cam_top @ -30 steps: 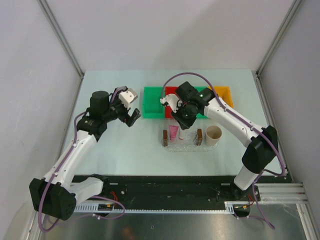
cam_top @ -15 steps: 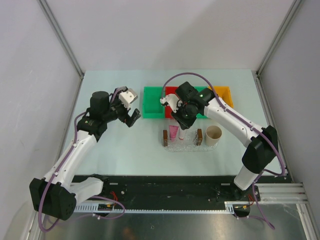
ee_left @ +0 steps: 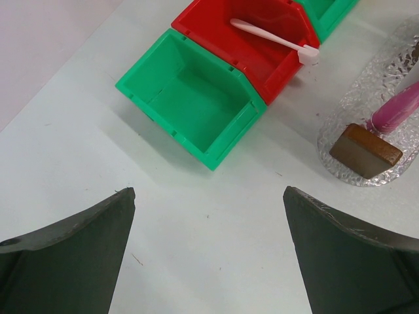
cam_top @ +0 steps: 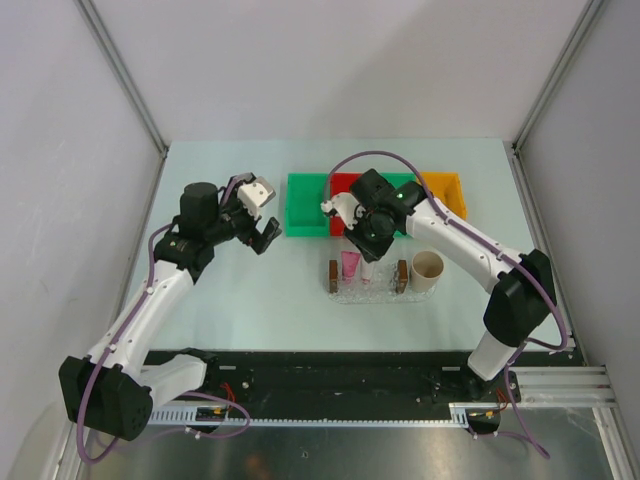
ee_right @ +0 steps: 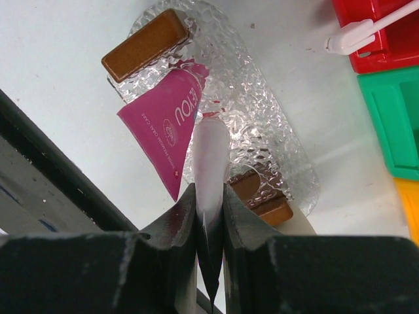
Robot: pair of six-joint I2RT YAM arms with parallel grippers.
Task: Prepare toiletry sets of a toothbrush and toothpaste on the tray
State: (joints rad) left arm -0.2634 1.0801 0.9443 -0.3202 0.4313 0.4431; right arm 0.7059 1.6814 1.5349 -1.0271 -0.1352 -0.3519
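Pale grey-green tabletop (cam_top: pixel 250 290), with green (ee_left: pixel 196 98), red (ee_left: pixel 278 72) and yellow (cam_top: pixel 447 190) bins in a row toward the middle of its far edge. Clear bumpy tray (ee_right: pixel 262 98) lies on the near side of the bins, roughly mid-table, with a beige cup (cam_top: pixel 428 266) just beside its right end. Toothpaste (ee_right: pixel 171 127) stands on its cap in the left half of the tray, against the brown handle there. White tube not yet set down: it hangs over the tray just beside the pink tube, tip pointing down. Whether the tip touches the plastic cannot be told. The only toothbrush (ee_left: pixel 272 38) in sight rests in the red bin, head poking over the rim. Judgement: first set half done, pink tube placed, white tube to be lowered and let go; any further set not begun. Right arm reaches from the near right corner toward the centre, wrist tipped steeply down over the tray. The right gripper (ee_right: pixel 208 196) is clenched on the flat end of the white tube. Left arm is bent at the elbow and held over the left half of the tabletop. The left gripper (ee_left: pixel 206 196) hovers above bare surface just left of the green bin, jaws spread wide and holding nothing.
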